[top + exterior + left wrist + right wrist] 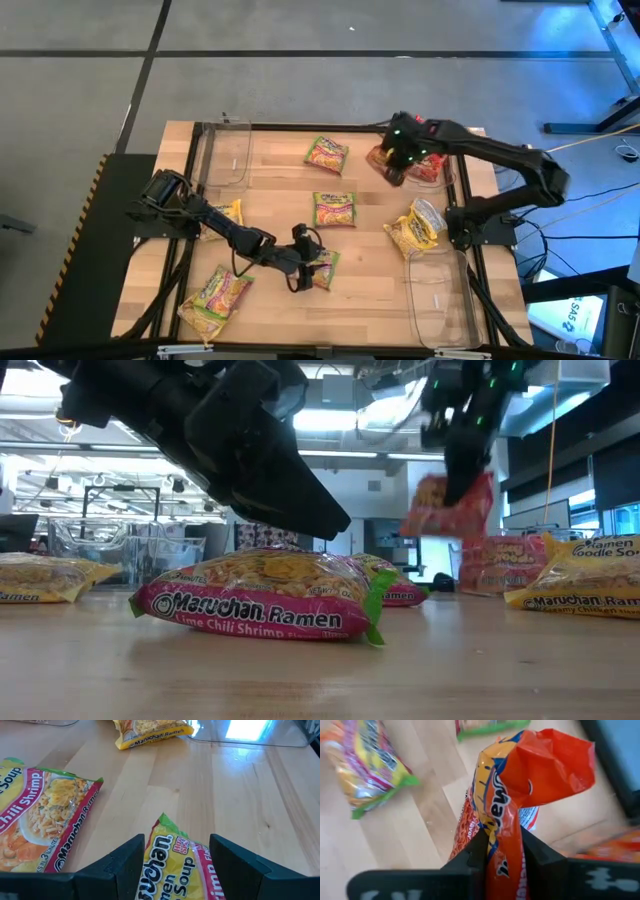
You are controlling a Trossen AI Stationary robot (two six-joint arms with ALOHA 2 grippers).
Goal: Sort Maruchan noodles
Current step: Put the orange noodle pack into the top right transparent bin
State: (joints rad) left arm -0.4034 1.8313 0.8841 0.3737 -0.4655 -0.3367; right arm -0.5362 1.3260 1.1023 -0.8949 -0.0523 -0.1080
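Right gripper (502,852) pinched tight on crinkly red-orange plastic noodle packet (520,785), lifted over far right of wooden table (370,270). Left gripper (175,862) spread wide around green-pink packet (172,865), near centre.

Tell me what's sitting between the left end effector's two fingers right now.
In the left wrist view, a green-pink noodle packet lies on the wood between the open fingers of the left end effector; not gripped yet.

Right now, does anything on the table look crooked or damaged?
The red-orange packet in the right gripper is pinched by one end and crumpled, hanging off the table. Most other packets lie scattered at mixed angles, unsorted; none looks torn or spilled.
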